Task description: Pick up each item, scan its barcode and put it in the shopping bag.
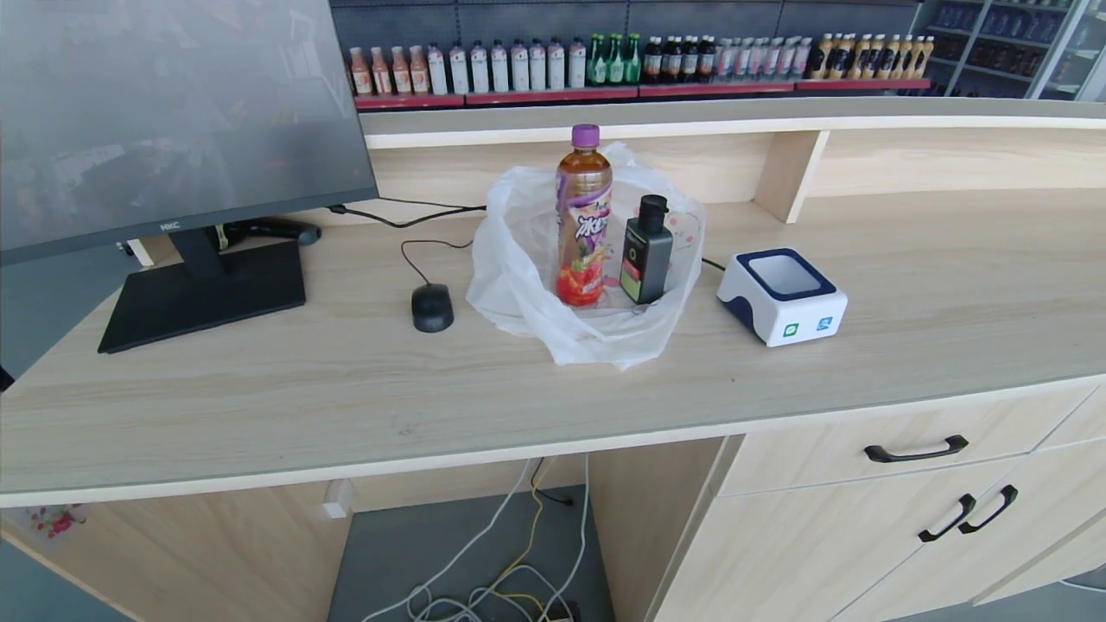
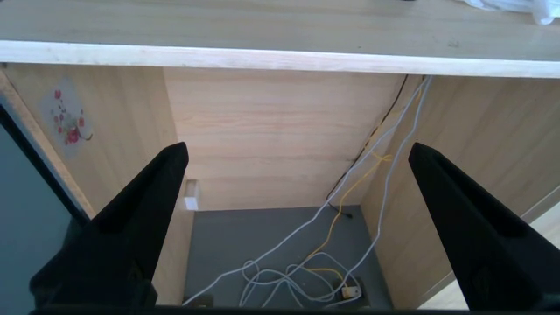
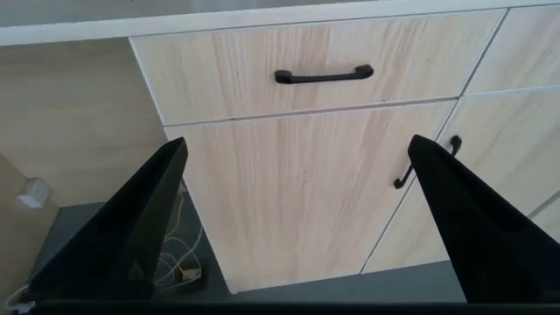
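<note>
Pale wood counter (image 1: pixel 346 380) runs across the shop, with a shelf (image 1: pixel 639 86) of drinks along the wall behind it. Near the middle sits the bag (image 1: pixel 518 259), thin white plastic, its mouth open, and both items stand upright inside it: a tea bottle (image 1: pixel 584 216) with a purple cap and, just beside it on the right, a black bottle (image 1: pixel 646 250). Near the bag's right is the scanner (image 1: pixel 782 296), a white and blue box; on the bag's left lie a mouse (image 1: pixel 432 307) and a monitor (image 1: pixel 173 112). Left gripper (image 2: pixel 297 153) hangs just above counter level facing the cables (image 2: pixel 289 271) in the knee space, jaws spread wide and holding nothing. Right gripper (image 3: pixel 297 144) faces a drawer handle (image 3: pixel 324 75), jaws likewise spread and bare
</note>
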### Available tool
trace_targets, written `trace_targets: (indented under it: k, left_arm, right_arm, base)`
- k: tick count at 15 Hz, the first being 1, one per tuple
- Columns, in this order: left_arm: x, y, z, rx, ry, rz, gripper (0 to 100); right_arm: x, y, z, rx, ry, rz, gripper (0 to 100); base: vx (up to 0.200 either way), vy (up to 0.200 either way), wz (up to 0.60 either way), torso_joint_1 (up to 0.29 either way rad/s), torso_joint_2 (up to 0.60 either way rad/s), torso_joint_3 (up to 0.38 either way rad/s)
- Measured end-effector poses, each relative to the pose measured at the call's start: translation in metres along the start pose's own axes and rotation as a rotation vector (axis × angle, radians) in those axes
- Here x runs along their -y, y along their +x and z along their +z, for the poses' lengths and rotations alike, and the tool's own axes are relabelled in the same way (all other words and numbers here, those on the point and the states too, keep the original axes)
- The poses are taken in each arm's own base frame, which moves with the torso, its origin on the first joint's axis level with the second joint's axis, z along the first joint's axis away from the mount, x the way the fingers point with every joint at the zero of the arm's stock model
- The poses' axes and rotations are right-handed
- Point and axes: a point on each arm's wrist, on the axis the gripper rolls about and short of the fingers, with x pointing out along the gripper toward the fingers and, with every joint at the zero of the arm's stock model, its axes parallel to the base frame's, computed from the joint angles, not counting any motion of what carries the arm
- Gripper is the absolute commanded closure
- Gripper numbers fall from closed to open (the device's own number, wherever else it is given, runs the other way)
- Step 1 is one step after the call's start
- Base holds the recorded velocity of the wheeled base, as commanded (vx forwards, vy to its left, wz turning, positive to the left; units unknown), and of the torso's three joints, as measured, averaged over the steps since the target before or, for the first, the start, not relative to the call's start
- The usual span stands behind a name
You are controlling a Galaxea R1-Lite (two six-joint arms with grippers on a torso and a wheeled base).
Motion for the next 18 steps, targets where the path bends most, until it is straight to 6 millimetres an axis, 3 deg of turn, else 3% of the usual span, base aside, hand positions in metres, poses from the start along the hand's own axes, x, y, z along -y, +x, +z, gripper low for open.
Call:
trace_targets:
  k: [3, 18]
  left_arm:
    - [0.0, 0.0, 0.0, 0.001, 0.003, 0.0, 0]
    - [0.0, 0.0, 0.0, 0.0, -0.004, 0.001, 0]
  right_arm:
    - [0.0, -0.0001, 0.0001, 0.002, 0.004, -0.001, 0]
    - [0.0, 0.0, -0.0001, 0.0, 0.001, -0.001, 0]
  base:
    - [0.0, 0.0, 0.0, 0.0, 0.0, 0.0]
    - [0.0, -0.2, 0.0, 0.007, 0.0, 0.002]
